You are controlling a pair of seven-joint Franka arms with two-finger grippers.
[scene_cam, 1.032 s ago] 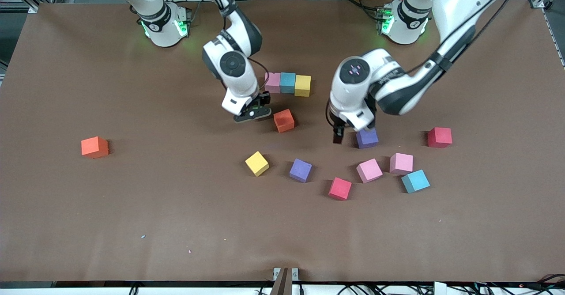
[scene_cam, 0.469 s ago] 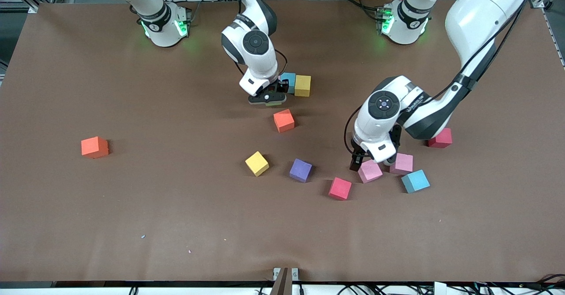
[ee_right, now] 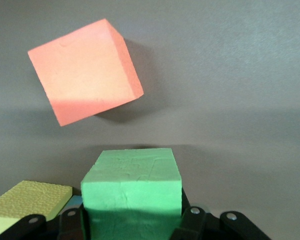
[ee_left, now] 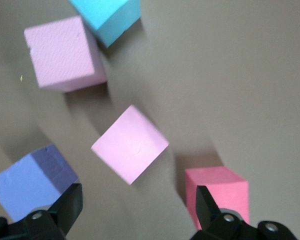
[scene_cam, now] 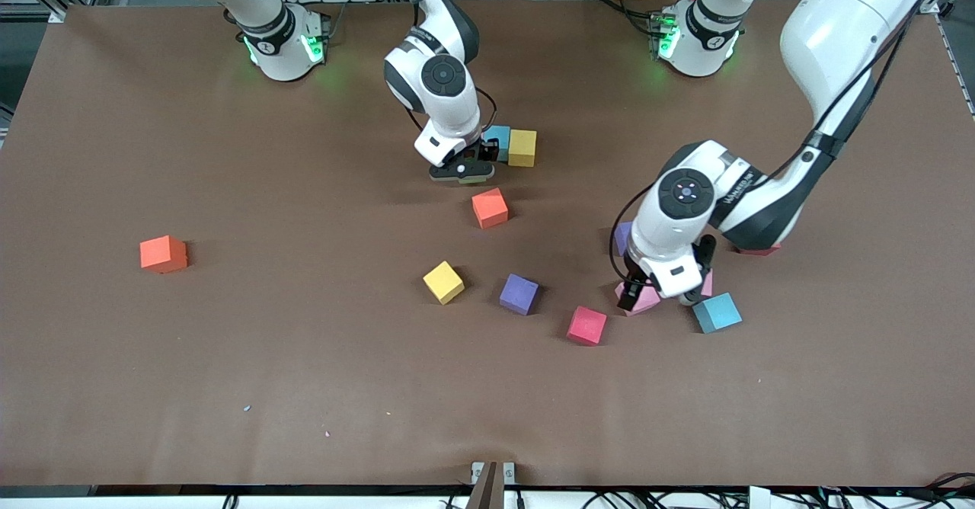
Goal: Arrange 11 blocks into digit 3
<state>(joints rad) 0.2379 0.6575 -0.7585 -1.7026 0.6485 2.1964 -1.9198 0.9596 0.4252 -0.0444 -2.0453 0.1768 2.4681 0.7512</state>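
My right gripper [scene_cam: 461, 169] is shut on a green block [ee_right: 131, 180] and holds it low beside the teal block [scene_cam: 498, 136] and yellow block [scene_cam: 522, 148] of a short row. An orange-red block [scene_cam: 490, 208] lies just nearer the camera. My left gripper [scene_cam: 656, 297] is open and hangs over a tilted pink block [ee_left: 130, 144], one finger on each side of it and above it. Around that block lie a second pink block [ee_left: 65, 54], a teal one [scene_cam: 717, 312], a purple one [ee_left: 30, 182] and a pink-red one [scene_cam: 586, 325].
Loose blocks on the brown table [scene_cam: 305, 387]: an orange one [scene_cam: 163, 254] toward the right arm's end, a yellow one [scene_cam: 443, 282] and a purple one [scene_cam: 519, 293] near the middle. A red block [scene_cam: 759, 250] is mostly hidden under the left arm.
The right gripper carried the green block from beside the orange-red block up to the row, then held still. The left gripper moved from the purple block to over the pink block.
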